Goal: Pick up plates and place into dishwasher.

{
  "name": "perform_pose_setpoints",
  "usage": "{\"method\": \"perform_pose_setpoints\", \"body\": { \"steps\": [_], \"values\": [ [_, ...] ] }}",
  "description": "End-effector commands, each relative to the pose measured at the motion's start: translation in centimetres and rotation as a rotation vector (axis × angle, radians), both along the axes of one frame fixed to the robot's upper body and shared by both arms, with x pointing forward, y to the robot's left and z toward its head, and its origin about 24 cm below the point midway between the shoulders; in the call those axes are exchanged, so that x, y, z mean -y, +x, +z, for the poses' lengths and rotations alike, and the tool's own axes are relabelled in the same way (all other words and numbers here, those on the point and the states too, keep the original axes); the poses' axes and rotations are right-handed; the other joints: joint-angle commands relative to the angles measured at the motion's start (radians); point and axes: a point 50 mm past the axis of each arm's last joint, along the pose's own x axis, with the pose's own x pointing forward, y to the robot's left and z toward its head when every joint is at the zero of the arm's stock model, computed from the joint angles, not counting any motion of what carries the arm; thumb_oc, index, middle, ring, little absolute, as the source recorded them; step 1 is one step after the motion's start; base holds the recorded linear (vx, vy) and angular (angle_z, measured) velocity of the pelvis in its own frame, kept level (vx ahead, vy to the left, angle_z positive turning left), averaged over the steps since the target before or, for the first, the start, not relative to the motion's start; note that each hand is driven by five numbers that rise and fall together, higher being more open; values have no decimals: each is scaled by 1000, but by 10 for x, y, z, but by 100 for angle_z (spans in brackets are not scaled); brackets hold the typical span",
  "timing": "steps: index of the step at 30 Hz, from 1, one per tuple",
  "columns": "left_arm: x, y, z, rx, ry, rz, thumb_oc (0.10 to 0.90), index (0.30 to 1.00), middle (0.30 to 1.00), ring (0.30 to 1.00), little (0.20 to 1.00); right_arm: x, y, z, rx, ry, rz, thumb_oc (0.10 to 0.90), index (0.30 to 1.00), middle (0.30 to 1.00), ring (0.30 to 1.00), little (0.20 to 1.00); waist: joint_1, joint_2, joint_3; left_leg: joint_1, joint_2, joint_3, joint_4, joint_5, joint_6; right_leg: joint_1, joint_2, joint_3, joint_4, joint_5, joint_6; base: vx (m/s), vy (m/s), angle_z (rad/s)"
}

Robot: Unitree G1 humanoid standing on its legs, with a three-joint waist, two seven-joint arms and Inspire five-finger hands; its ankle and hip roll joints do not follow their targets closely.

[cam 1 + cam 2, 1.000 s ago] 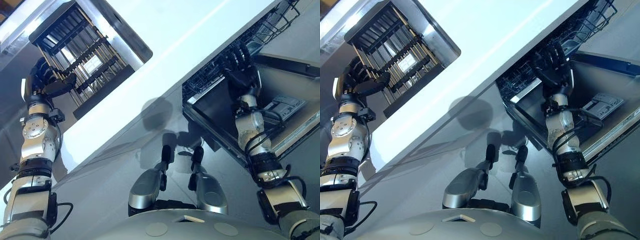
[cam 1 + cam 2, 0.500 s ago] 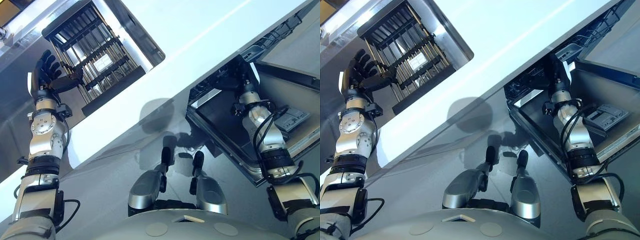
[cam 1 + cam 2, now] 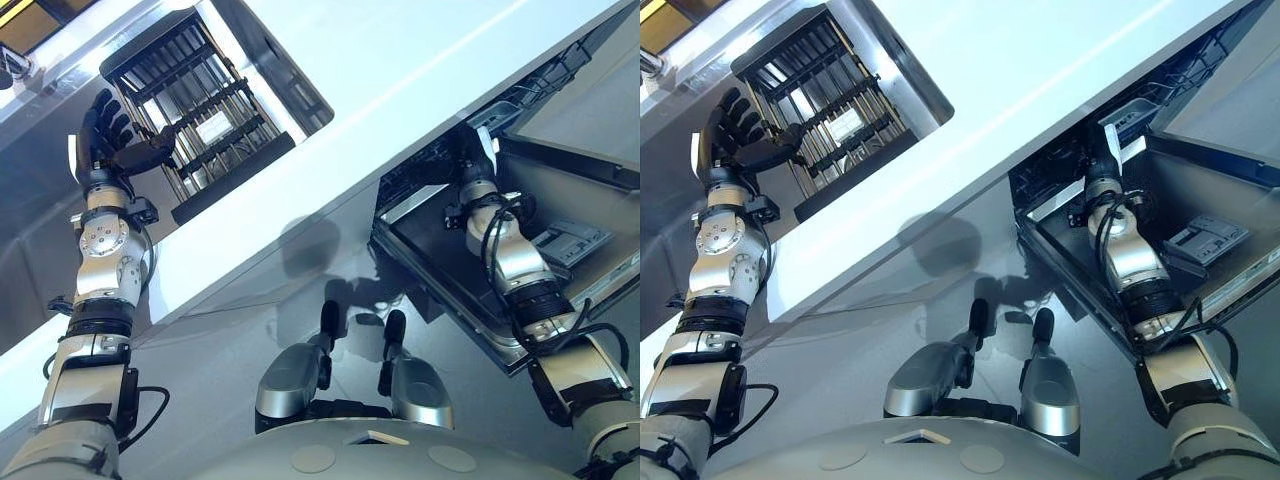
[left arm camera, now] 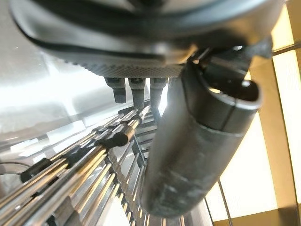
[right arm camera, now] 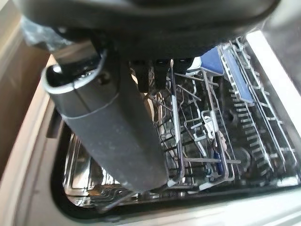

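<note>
A dark wire dish rack (image 3: 200, 110) sits in the steel sink at the far left. My left hand (image 3: 100, 140) is raised beside it, open, fingers spread, with the thumb (image 4: 197, 141) reaching toward the rack's rods (image 4: 84, 165). It holds nothing. My right hand (image 3: 472, 175) reaches into the open dishwasher beneath the counter edge. Its thumb (image 5: 108, 122) is straight and nothing is held. Past it lies the dishwasher's wire rack (image 5: 207, 127) with rows of tines. I see no plate in either hand.
A white countertop (image 3: 400, 70) runs diagonally between sink and dishwasher. The dishwasher door (image 3: 450, 250) hangs open under my right forearm, with its detergent box (image 3: 570, 240). Blue fittings (image 5: 235, 80) stand in the rack.
The view has shifted. My right hand has pushed from in front of the rack deeper into the dishwasher under the counter. My left hand has lifted slightly.
</note>
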Motion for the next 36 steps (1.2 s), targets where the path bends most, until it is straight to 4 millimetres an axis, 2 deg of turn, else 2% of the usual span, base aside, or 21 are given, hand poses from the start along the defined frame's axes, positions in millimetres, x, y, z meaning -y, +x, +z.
{"method": "perform_pose_setpoints", "body": {
  "steps": [1, 5, 7, 9, 13, 17, 23, 27, 30, 33, 36],
  "values": [
    [33, -18, -32, -9, 21, -79, 800, 900, 900, 900, 900, -112, -14, 103, 623, 163, 375, 800, 900, 900, 900, 900, 50, -69, -130, -43, -73, 25, 123, -168, 51, -147, -13, 84, 190, -112, 35, -2, 62, 8],
    [32, -33, -46, -26, -2, -67, 800, 900, 900, 900, 900, -52, -28, 90, 726, 203, 115, 800, 900, 900, 900, 900, 24, -64, -138, -28, -71, 41, 115, -174, 58, -152, -15, 88, 215, -126, 42, 19, 82, 18],
    [26, -45, -55, -41, -16, -52, 800, 900, 900, 900, 900, -18, -45, 78, 761, 212, 7, 800, 900, 900, 900, 900, 5, -60, -146, -15, -71, 51, 113, -181, 62, -152, -16, 96, 227, -133, 48, 57, 103, 22],
    [22, -55, -63, -52, -31, -31, 800, 900, 900, 900, 900, 6, -62, 66, 771, 212, -63, 800, 900, 900, 900, 900, -14, -56, -155, -4, -73, 60, 110, -188, 65, -152, -18, 104, 235, -140, 53, 68, 104, 31],
    [12, -72, -72, -74, -50, 11, 800, 900, 900, 900, 900, 44, -88, 42, 710, 157, -171, 800, 900, 900, 900, 900, -50, -53, -174, 18, -77, 82, 105, -203, 71, -147, -22, 123, 239, -150, 64, 59, 87, 1],
    [-4, -83, -73, -75, -65, 61, 800, 900, 900, 900, 900, 80, -105, 27, 636, 153, -276, 800, 900, 900, 900, 900, -82, -57, -186, 29, -77, 110, 102, -215, 74, -150, -24, 136, 241, -157, 72, 34, 50, -14],
    [-21, -90, -68, -72, -59, 104, 800, 900, 900, 900, 900, 112, -120, 20, 582, 97, -389, 800, 900, 900, 900, 900, -105, -61, -196, 39, -74, 139, 94, -224, 74, -156, -25, 133, 245, -163, 83, 15, 2, -20],
    [-29, -86, -61, -61, -45, 114, 800, 900, 900, 900, 900, 134, -121, 21, 560, 118, -463, 800, 900, 900, 900, 900, -113, -64, -201, 40, -72, 156, 87, -228, 71, -161, -22, 131, 242, -165, 90, -7, -37, -18],
    [-34, -83, -55, -43, -31, 114, 800, 900, 900, 900, 900, 146, -123, 21, 554, 69, -547, 800, 900, 900, 900, 900, -116, -64, -202, 38, -70, 162, 85, -229, 70, -165, -19, 135, 240, -165, 92, -16, -73, -12],
    [-36, -78, -45, 1, -15, 91, 800, 900, 900, 900, 900, 172, -130, 18, 529, 50, -743, 800, 900, 900, 900, 900, -118, -63, -202, 37, -67, 169, 89, -233, 68, -165, -14, 141, 239, -166, 94, 12, -93, -9],
    [-35, -74, -38, 25, 4, 75, 800, 900, 900, 900, 900, 196, -142, 9, 505, 106, -902, 800, 900, 900, 900, 900, -121, -58, -193, 36, -61, 169, 90, -233, 66, -167, -10, 146, 251, -173, 93, 5, -90, -1]
  ]
}}
